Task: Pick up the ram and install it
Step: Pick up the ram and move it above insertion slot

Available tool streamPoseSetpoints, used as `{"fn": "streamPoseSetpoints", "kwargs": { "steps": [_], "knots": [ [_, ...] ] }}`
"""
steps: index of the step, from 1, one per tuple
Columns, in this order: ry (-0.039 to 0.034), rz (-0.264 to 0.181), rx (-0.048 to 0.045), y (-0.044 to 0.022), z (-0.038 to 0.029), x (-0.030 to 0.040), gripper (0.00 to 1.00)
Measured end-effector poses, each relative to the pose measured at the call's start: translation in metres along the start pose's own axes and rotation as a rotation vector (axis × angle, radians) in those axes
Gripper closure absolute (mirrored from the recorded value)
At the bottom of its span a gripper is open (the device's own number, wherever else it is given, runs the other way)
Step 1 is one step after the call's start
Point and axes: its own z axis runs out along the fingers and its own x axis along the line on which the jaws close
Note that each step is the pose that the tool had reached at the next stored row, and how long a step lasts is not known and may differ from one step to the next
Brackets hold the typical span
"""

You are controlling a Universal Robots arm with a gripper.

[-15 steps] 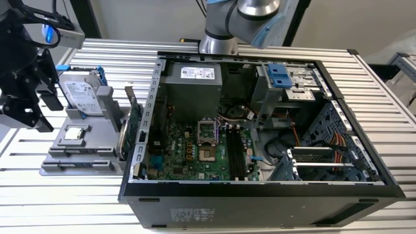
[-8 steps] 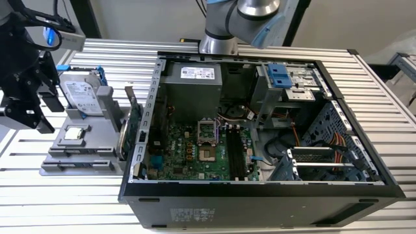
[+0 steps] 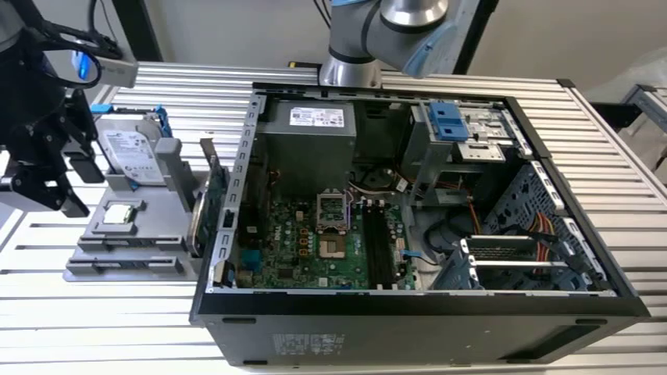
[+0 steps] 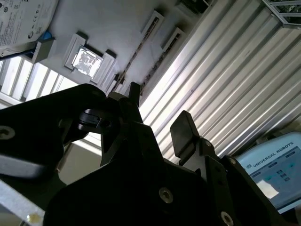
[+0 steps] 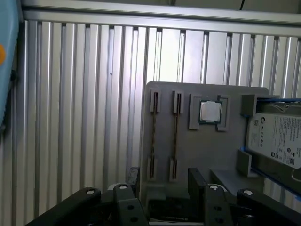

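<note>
Two thin ram sticks stand on edge in slots of a grey holder (image 5: 202,155). In the first wrist view they are the ram (image 5: 154,134) and a second stick (image 5: 175,134) beside it. The second wrist view shows them as the ram (image 4: 140,47) and its neighbour (image 4: 162,56). My gripper (image 5: 164,183) hangs above the holder's near end, open, with nothing between its black fingers (image 4: 186,134). In the exterior view the gripper (image 3: 65,187) is at the far left, beside the holder (image 3: 136,258) and away from the open computer case (image 3: 417,305).
On the holder also sit a processor chip (image 5: 210,112), a silver hard drive (image 3: 133,156) with blue handle and a green expansion card (image 3: 208,207) standing by the case wall. The motherboard's black memory slots (image 3: 380,242) lie mid-case. A pendant screen (image 4: 275,169) rests on the ribbed table.
</note>
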Motion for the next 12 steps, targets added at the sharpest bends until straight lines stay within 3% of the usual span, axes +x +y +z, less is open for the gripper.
{"fn": "streamPoseSetpoints", "kwargs": {
  "steps": [12],
  "knots": [
    [0.0036,0.004,-0.0001,0.0019,0.0091,0.0,0.0]
  ]
}}
